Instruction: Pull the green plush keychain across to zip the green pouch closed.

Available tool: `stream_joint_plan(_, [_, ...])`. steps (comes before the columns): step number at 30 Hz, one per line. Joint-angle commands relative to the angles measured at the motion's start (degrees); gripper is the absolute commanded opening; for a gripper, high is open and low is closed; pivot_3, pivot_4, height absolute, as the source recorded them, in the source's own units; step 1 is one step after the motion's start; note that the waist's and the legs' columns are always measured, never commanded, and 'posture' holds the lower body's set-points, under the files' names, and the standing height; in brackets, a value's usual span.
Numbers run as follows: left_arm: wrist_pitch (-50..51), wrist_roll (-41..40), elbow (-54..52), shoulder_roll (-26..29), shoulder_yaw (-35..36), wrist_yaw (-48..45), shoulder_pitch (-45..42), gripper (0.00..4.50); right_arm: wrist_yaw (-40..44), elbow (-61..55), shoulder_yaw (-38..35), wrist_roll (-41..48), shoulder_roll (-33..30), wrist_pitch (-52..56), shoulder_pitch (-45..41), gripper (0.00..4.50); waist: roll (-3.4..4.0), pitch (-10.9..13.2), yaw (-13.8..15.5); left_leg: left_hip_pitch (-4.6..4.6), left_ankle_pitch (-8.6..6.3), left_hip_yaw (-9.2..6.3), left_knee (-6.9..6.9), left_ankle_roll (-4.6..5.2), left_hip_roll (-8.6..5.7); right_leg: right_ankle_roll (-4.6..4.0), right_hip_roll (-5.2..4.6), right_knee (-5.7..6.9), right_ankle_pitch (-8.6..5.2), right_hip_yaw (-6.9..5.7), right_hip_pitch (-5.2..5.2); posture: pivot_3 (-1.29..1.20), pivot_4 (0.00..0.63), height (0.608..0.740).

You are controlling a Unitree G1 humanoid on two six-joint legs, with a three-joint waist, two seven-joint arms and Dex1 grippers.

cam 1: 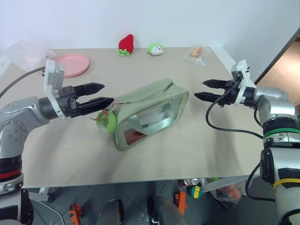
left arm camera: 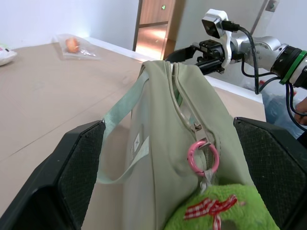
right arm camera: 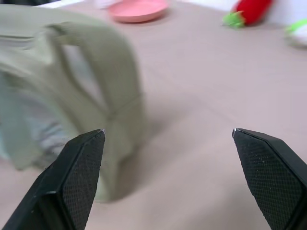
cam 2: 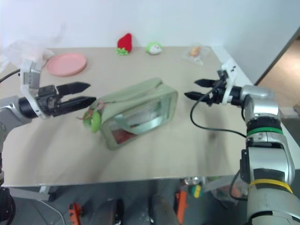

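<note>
Keychain (cam 1: 107, 121) was found hanging at the green pouch (cam 1: 150, 112) end nearest the left gripper (cam 1: 104, 93), just below its spread, empty fingers; the right gripper (cam 1: 199, 90), equally released, was held off the far end.

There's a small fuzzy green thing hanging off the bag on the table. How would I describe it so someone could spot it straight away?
Start at the green pouch, the big pale sage bag lying mid-table. At its end nearest the left gripper hangs the green plush keychain, clipped to the zipper by a pink ring. It is bright lime and fuzzy with a red-checked bow, unlike the green-and-white plush toy near the wall.
</note>
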Motion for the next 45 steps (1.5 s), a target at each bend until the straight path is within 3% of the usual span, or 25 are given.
stream_joint_plan(1, [-0.97,0.06,-0.43,0.14,0.3,-0.38,-1.39,4.44,5.17,-11.91,-1.48,4.08,-0.28,5.54,4.17,4.2,0.0,0.0,0.02,0.0,0.0,0.0,-0.01,-0.01,0.02,0.0,0.02,0.0,0.0,0.0,0.0,0.0,0.15,0.74])
stream_joint_plan(10, [-1.21,0.51,0.42,-0.15,-0.39,-1.11,-1.92,4.44,11.13,-14.66,2.01,3.51,3.39,10.38,0.04,4.2,0.0,0.0,-0.11,0.05,0.01,0.05,0.01,-0.01,0.05,0.01,0.07,0.0,0.05,0.07,0.01,0.0,0.15,0.74])
stream_joint_plan(16, [-1.44,0.71,0.4,-0.61,-0.62,-1.11,-2.15,4.44,14.44,-6.2,5.4,-0.63,7.6,7.15,-6.25,4.2,0.0,0.0,0.01,0.03,0.01,0.01,0.0,-0.01,0.09,0.0,0.1,0.0,0.06,0.03,0.0,0.0,0.15,0.74])
stream_joint_plan(19, [-1.41,0.56,-0.35,-0.57,-0.07,-0.69,-1.37,4.5,15.8,-3.25,5.53,-1.14,9.35,5.88,-8.12,3.55,0.0,0.0,0.05,0.0,0.01,0.01,0.0,-0.01,0.07,0.01,0.04,-0.01,0.04,0.02,0.0,0.0,0.15,0.74])
stream_joint_plan(20, [-1.37,0.51,-0.58,-0.54,0.17,-0.48,-1.13,4.5,16.24,-2.74,5.43,-1.15,9.54,5.7,-8.35,2.93,0.0,0.0,0.06,0.0,0.01,0.02,0.0,-0.01,0.06,0.02,0.02,-0.01,0.04,0.03,0.0,0.0,0.15,0.74])
stream_joint_plan(21, [-1.34,0.48,-0.7,-0.51,0.32,-0.34,-0.99,4.5,16.64,-2.26,5.33,-1.21,9.62,5.54,-8.54,2.75,0.0,0.0,0.05,0.0,0.01,0.03,0.0,0.0,0.05,0.02,0.01,-0.02,0.04,0.04,0.0,0.0,0.15,0.74])
stream_joint_plan(23, [-1.26,0.31,-1.08,-0.39,0.7,-0.16,-0.56,4.5,17.65,-1.11,5.17,-1.51,9.69,4.99,-8.8,1.87,0.0,0.0,0.07,-0.01,0.01,0.02,0.0,0.0,0.05,0.03,-0.03,-0.03,0.04,0.04,0.0,0.0,0.15,0.74])
stream_joint_plan(29, [-1.3,0.18,-1.29,-0.34,0.88,0.31,-0.17,4.5,20.17,0.9,4.52,-1.84,9.18,4.22,-8.71,0.08,0.0,0.0,0.03,0.0,0.01,0.01,0.0,0.0,0.07,0.01,0.03,-0.02,0.05,0.02,0.0,0.0,0.15,0.74])
stream_joint_plan(39, [-1.48,0.61,-0.24,-0.08,0.6,-0.05,-1.05,4.5,22.99,-6.38,4.58,1.75,6.36,7.91,-5.1,0.08,0.0,0.0,0.08,-0.01,0.01,0.0,0.0,0.0,0.06,0.01,-0.02,-0.02,0.05,0.02,0.0,0.0,0.15,0.74])
stream_joint_plan(45, [1.58,-1.71,2.22,6.07,8.97,-0.38,1.33,4.5,17.25,-39.61,1.77,9.67,2.78,22.0,11.57,0.08,0.02,0.01,-0.01,-0.05,0.0,-0.01,-0.03,0.0,0.14,0.07,-0.01,-0.03,0.0,0.01,-0.05,0.0,0.15,0.74])
